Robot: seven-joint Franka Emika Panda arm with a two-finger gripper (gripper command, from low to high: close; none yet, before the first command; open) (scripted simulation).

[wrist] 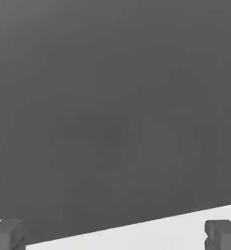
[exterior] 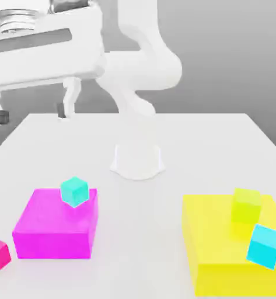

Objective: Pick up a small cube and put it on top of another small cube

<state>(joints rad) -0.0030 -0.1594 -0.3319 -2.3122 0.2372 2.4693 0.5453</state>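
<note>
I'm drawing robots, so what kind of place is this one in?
Probably a pretend computer world for robot practice: a white arm, a plain pale table, and bright, smooth blocks like the yellow one.

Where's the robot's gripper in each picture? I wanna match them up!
Exterior view: the gripper is open, up high toward the exterior view's left, higher in the picture than the big magenta block.
Hand view: the gripper has its two dark fingertips near the picture's edges, far apart.
Shared landmark: the white tabletop.
</note>
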